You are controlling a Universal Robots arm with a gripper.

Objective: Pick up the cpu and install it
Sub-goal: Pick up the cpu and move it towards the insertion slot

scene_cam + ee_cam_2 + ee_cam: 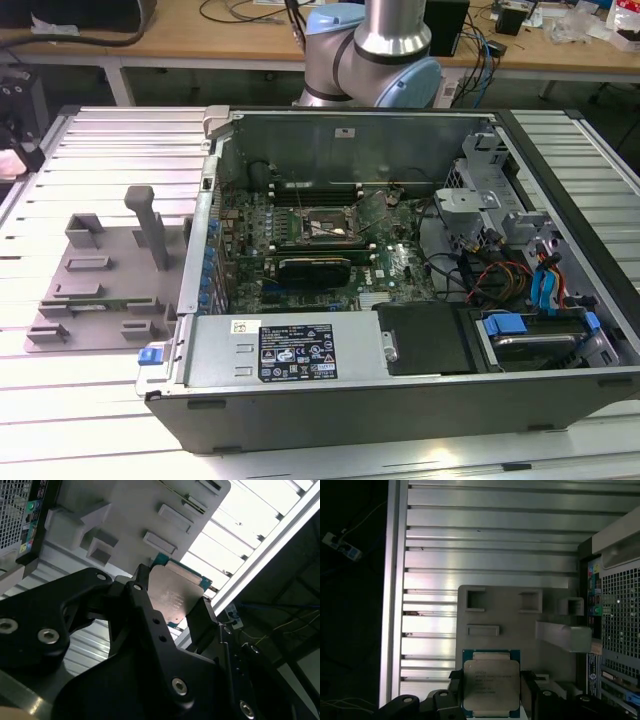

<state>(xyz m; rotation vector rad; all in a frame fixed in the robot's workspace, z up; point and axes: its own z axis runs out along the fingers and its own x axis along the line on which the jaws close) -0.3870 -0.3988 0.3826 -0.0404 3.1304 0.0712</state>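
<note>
While the slatted metal table (90, 130) takes up most of the exterior view, an open computer case (400, 400) lies on it. The case fills the middle and the exterior view's right, with its inside facing up. Behind the case, at the far edge, stands the arm (385, 50), silver and pale blue. On the exterior view's left, just beside the case, a grey fixture (100, 290) rests flat on the slats, with raised blocks and one upright post. Inside the case the green board (390, 270) lies on the bottom. Toward its far half sits the black-framed socket (318, 228), uncovered, with a black card (315, 268) just on its near side.

In both wrist views the black tool (491, 681) is pinching the cpu (491, 695) by two opposite edges. Its fingers (528, 685) press one on each side, and the silver-grey top shows between them. A thin green rim runs round the metal lid. The cpu is outside the case, on the fixture's side of it. In the first wrist view it shows against the fixture's edge, with the case off to one side. In the second wrist view it shows against the fixture's corner and the bright slats. How high it hangs over the fixture cannot be told.
</note>
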